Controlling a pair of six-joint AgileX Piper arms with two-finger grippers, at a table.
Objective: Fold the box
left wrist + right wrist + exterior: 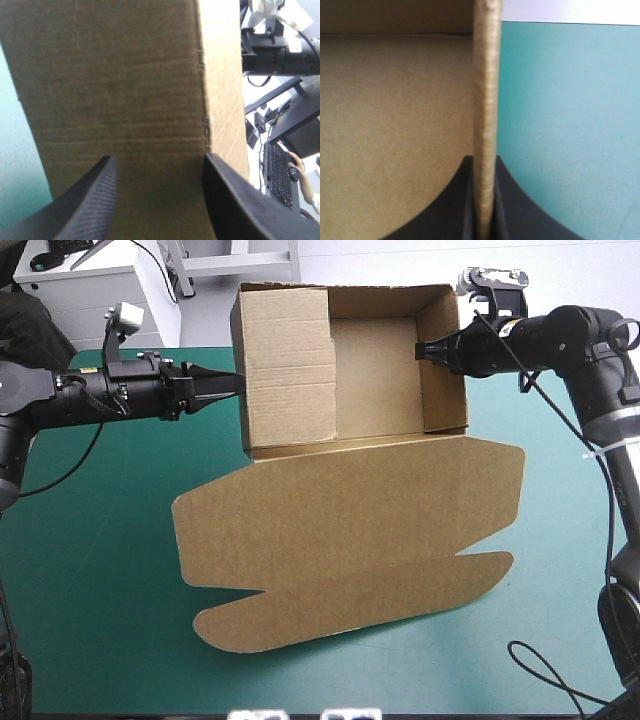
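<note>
Table (90, 570) under its teal-green cover is the biggest thing I see from above. The box (375, 390) is held in the air over the middle of it, toward the far edge: an open brown tray with its walls raised. Its lid (350, 505) lies open, spread from the tray's near wall toward the table's near edge. The lid has rounded ears at both ends and a long tuck flap (350, 605) along its outer rim. The left wall (285, 365) looks wide from above and has creases running across it.

My left gripper (232, 382) comes in from the table's left side and reaches the outside of that wall. Its fingers (90, 210) stand apart and grip nothing, and the wall's brown outer face fills the space ahead of them. I cannot tell whether the tips touch the board.

My right gripper (420, 348) is at the right wall (445, 360). Its fingers (455, 210) are pinched on the board, whose edge runs up between them. The tray's inside is on one side and the teal-green cover on the other.
</note>
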